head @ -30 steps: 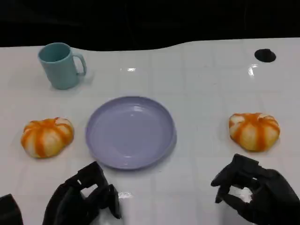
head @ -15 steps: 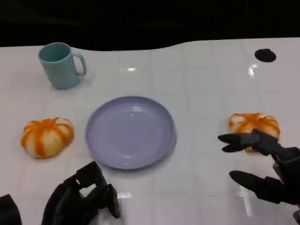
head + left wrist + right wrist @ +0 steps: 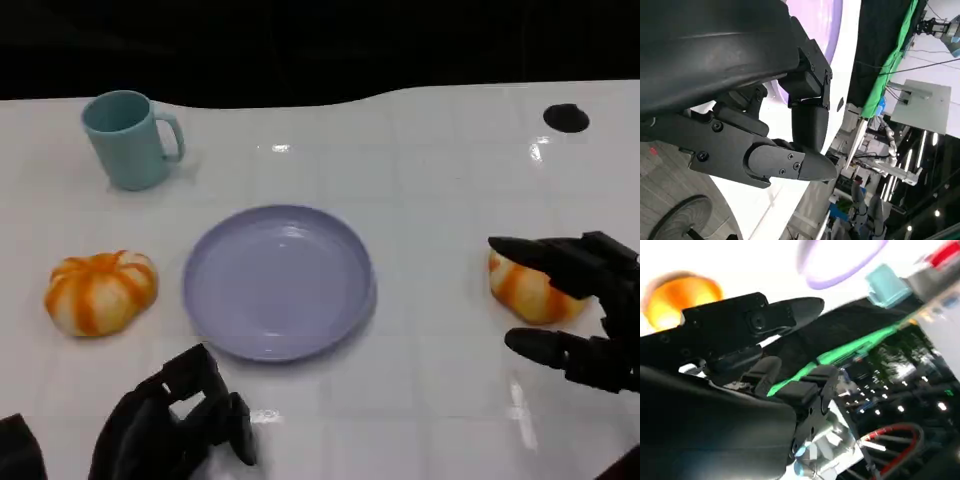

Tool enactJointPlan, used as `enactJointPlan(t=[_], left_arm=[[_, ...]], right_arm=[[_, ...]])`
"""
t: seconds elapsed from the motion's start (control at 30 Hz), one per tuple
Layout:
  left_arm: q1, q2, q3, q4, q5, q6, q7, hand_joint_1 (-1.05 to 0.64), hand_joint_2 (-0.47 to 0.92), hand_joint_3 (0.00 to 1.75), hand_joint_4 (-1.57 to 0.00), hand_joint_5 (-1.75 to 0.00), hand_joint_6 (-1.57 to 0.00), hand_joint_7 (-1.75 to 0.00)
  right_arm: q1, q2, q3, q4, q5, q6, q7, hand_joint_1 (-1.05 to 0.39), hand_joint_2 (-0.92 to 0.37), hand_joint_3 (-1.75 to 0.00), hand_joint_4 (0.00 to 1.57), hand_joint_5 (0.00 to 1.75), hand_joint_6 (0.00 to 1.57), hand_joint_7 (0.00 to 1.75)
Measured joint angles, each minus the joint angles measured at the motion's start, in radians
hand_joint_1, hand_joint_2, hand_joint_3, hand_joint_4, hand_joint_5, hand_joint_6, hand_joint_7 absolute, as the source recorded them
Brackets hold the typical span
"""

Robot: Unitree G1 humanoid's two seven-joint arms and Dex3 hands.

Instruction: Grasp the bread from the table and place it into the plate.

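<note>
the round orange-and-white striped bread roll (image 3: 532,290) nearest the action lies on the white table (image 3: 430,170) at its right side, well apart from the round lavender plastic plate (image 3: 278,281) at the middle. the right hand (image 3: 580,312) is at that roll: its black fingers (image 3: 545,253) are spread wide, the upper ones reaching over the roll's top and the lower one showing just in front of its near side. i cannot tell whether any finger touches the crust; nothing is gripped. the right wrist view shows the same roll (image 3: 680,297) just past a long fingertip, with the plate's rim (image 3: 840,265) beyond.

the relation that matters: the roll lies below the hand, slightly toward the plate from the palm, and it is nearly round, with no long axis to line up with. the fingers likely need to come down around it and close, then carry it toward the robot's left to the plate.

a second striped bread roll (image 3: 100,291) sits at the table's left, just beside the plate; the left hand (image 3: 175,420) is the nearer to that one, resting low at the near edge with fingers curled in, holding nothing.

a teal ceramic mug (image 3: 128,139) stands at the far left, and a small black round spot (image 3: 566,117) marks the far right. no brand, label or writing can be read anywhere.
</note>
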Motion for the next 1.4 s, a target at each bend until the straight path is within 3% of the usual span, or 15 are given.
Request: enactJointPlan(t=[0.2, 0.6, 0.93, 1.4], left_arm=[[-0.001, -0.001, 0.000, 0.001, 0.000, 0.000, 0.000, -0.63, 0.92, 0.23, -0.80, -1.75, -0.67, -1.61], [0.001, -0.007, 0.000, 0.000, 0.005, -0.004, 0.000, -0.65, 0.92, 0.21, -0.79, -1.75, -0.68, -1.60], [0.004, -0.007, 0.000, -0.002, 0.006, -0.003, 0.000, -0.64, 0.92, 0.22, -0.79, -1.75, -0.67, -1.62], [0.020, -0.007, -0.003, -0.022, 0.011, -0.003, 0.001, -0.65, 0.92, 0.21, -0.79, -1.75, -0.67, -1.63]], right_arm=[[-0.006, -0.056, 0.057, -0.080, -0.187, 0.170, -0.026, -0.48, -0.91, -0.01, 0.06, 0.39, 0.36, 0.02], [-0.087, -0.107, 0.222, -0.054, -0.345, 0.406, -0.030, -0.52, -0.83, 0.00, 0.00, 0.46, 0.31, 0.00], [-0.198, -0.132, 0.340, 0.113, -0.405, 0.509, -0.104, -0.56, -0.82, 0.00, 0.00, 0.50, 0.32, 0.00], [-0.255, -0.180, 0.404, 0.277, -0.380, 0.555, -0.164, -0.58, -0.87, -0.02, 0.00, 0.46, 0.28, 0.00]])
